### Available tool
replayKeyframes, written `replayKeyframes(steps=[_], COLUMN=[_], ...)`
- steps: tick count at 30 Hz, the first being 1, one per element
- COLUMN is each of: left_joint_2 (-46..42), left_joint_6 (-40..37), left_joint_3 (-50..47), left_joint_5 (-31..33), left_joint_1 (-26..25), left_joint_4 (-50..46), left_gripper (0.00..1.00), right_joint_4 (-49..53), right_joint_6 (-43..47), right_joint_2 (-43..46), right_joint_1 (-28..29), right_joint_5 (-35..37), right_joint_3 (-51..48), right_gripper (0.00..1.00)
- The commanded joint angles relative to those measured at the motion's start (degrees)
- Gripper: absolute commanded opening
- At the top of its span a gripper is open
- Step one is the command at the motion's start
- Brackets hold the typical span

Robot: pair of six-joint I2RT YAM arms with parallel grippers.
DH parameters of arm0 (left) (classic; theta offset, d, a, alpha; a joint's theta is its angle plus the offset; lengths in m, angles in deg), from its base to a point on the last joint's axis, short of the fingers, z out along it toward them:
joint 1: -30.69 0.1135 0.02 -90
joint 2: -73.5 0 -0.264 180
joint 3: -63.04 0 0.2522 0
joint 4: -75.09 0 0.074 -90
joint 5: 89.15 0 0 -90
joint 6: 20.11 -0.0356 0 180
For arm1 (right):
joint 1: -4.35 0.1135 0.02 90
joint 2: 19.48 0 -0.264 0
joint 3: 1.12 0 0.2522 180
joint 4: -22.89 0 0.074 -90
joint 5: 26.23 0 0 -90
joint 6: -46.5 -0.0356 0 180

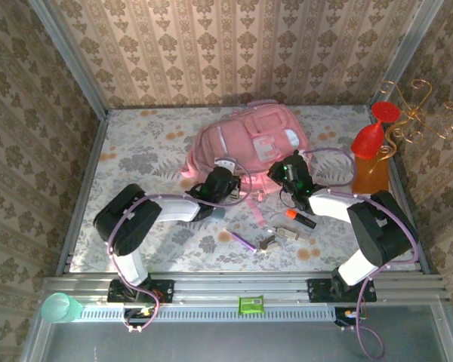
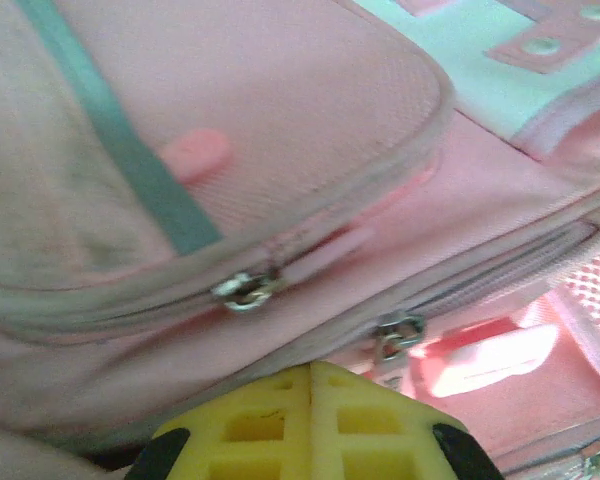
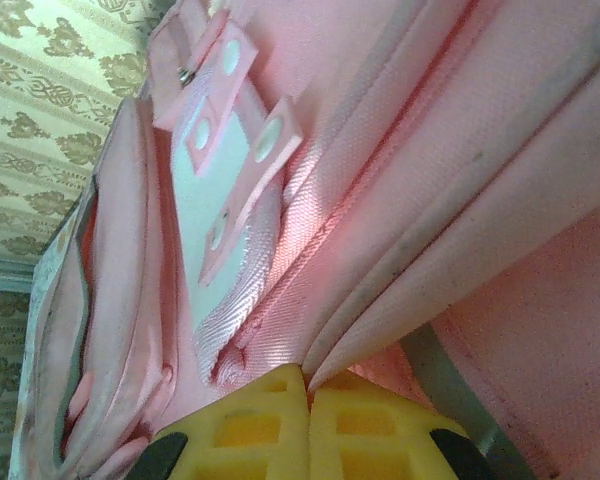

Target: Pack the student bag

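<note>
1. So far, early days: the student bag (image 1: pixel 245 139) lies flat on the surface (image 1: pixel 136 158), upper ctr of the top view, front pockets up.
2. Not packed yet: an orange-capped marker (image 1: pixel 300 219), a purple pen (image 1: pixel 241 240) and small clip-like bits (image 1: pixel 272 243) lie loose below the bag, lower ctr.
3. Left wrist view, ctr: a metal zip pull (image 2: pixel 245 291) on a zip line that looks closed. So getting a pocket open is prob. the step in hand.
4. left gripper (image 2: pixel 310 400): pads together at btm ctr of its view, tip right against the bag's fabric. Can't tell if any cloth is caught.
5. right gripper (image 3: pixel 307 400): pads together too, w/ a fold of pink fabric running in at their tip. Looks pinched on the bag's edge.
6. Pose, top view: both arms reach fwd from bases at the btm, big joints out wide, forearms angled inward. They meet the bag's lower edge, left arm at ctr-left, right arm at ctr-right, near each other but apart.
7. Left to do, by my read: open up, load the loose bits, zip shut, i.e. nearly all of it.
</note>
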Motion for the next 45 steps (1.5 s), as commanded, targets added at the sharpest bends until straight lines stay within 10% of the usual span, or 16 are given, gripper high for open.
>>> replayKeyframes(steps=[1,10,13,22,33,45], left_joint_2=[-2.7,-4.86,-5.71,-7.22,0.36,6.52], left_joint_6=[-6.01,-6.72,-4.93,1.28,7.49,10.76], left_joint_3=[0.25,1.1,0.12,4.96,10.95,14.17], left_joint_5=[1.97,-17.67,-23.57,-24.7,-25.9,-31.27], left_joint_1=[4.15,7.39,5.96,2.6,4.88,6.84], left_joint_4=[-4.8,-6.82,-4.42,-18.34,-22.46,-16.87], left_gripper=[0.0,0.0,0.19,0.45,0.31,0.56], right_joint_4=[3.84,1.5,-1.8,-4.64,-4.25,-5.1], right_joint_6=[5.53,6.47,4.36,-2.0,-8.17,-9.76], right_joint_2=[3.41,2.85,1.76,0.93,2.75,2.6], right_joint_1=[-1.12,-1.71,-1.73,-2.26,-2.26,-1.48], right_joint_5=[3.08,-1.52,-5.58,-11.38,-12.28,-13.06], right_joint_3=[-0.92,-0.97,-1.13,-1.32,0.96,0.8], right_gripper=[0.0,0.0,0.0,0.0,0.0,0.0])
